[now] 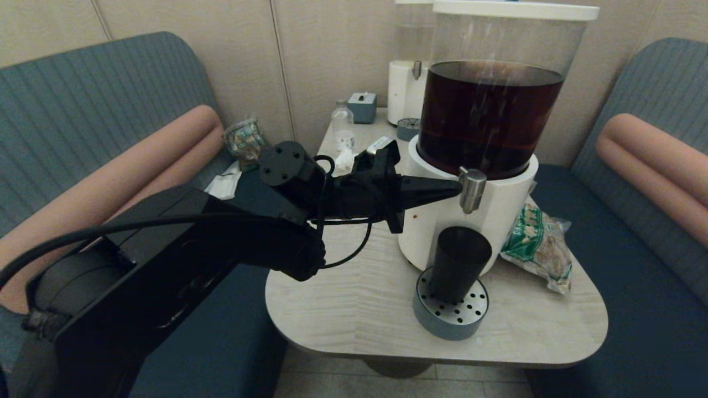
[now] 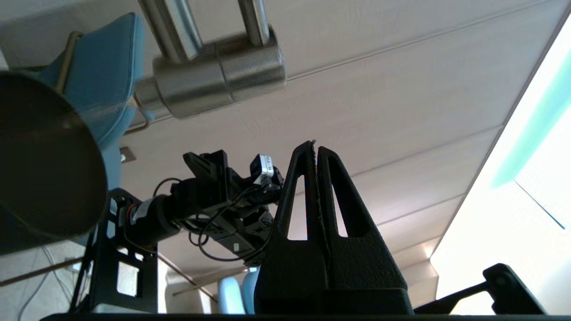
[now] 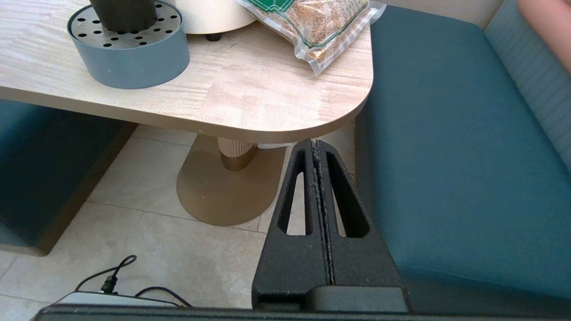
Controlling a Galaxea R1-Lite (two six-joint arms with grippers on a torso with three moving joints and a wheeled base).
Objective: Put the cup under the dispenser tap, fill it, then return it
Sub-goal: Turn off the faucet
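Observation:
The black cup stands upright on the round grey drip tray, directly below the steel dispenser tap of the white-based dispenser holding dark brown liquid. My left gripper is shut on nothing, and its tip reaches the tap's left side. In the left wrist view the shut left gripper points past the tap, with the cup off to one side. My right gripper is shut and parked low by the table's front right corner, below the cup and the tray.
A snack bag lies right of the dispenser, near the table edge. Behind stand a paler dispenser, a clear bottle and a blue-grey box. Padded benches flank the table. A cable lies on the floor.

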